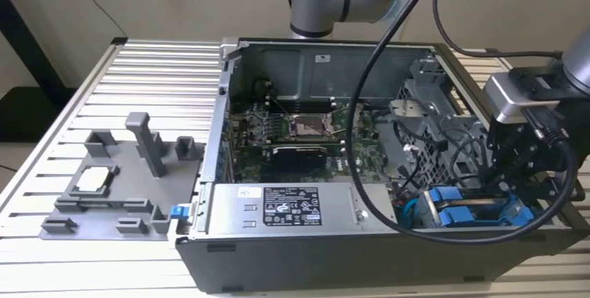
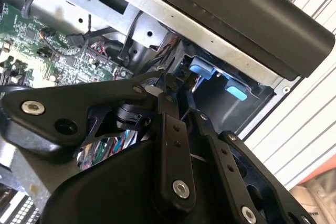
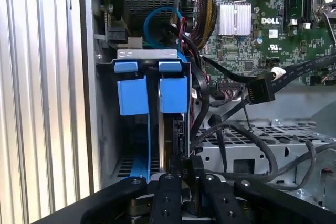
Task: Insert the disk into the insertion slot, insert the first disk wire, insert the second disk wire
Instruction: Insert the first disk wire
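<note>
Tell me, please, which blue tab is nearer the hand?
The blue tab beside the black cables, in line with the hand; the other tab adjoins the case wall.

Table (image 1: 148,70) was ribbed bare metal with a dull silver sheen. Fixture (image 1: 138,194) on it looked like matt grey plastic. Computer case (image 1: 276,63) was plain grey sheet metal inside, and its outer rim was matt black. Cage (image 3: 262,145) was perforated grey sheet metal, faintly shiny. Disk (image 3: 173,94) carried smooth bright blue plastic, slightly glossy. Circuit board (image 3: 294,40) was green with a lacquered look. Heat sink (image 3: 234,18) was finned bright metal. Cables (image 3: 294,69) had smooth black sheathing. Gripper (image 3: 184,166) had matt black links and bright metal screws.
</note>
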You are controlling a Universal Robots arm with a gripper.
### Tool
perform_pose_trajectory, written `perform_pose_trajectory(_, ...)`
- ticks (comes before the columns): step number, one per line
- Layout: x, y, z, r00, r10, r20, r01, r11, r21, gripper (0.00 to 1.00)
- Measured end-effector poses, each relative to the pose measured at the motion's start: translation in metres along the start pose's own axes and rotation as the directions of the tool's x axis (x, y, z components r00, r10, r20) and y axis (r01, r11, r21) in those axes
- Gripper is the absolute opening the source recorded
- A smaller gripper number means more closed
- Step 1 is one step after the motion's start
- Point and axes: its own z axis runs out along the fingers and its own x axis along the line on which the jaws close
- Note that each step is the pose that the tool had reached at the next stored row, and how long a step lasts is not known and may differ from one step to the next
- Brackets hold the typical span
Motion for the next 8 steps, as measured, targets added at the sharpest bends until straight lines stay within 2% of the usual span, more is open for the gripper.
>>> perform_pose_trajectory(3, 0.0002, 0.0, -0.0005, 1.0, 0.002, 0.0002, -0.002, 1.0, -0.0004, 0.21)
perform_pose_trajectory(4, 0.0001, 0.0, -0.0026, 1.0, 0.003, 0.0008, -0.003, 1.0, -0.0016, 0.21)
perform_pose_trajectory(5, -0.0001, 0.0, -0.0056, 1.0, 0.003, 0.0008, -0.003, 1.0, -0.0032, 0.27)
perform_pose_trajectory(8, -0.0008, -0.0003, -0.0147, 1.0, 0.003, 0.0001, -0.003, 1.0, -0.0067, 0.27)
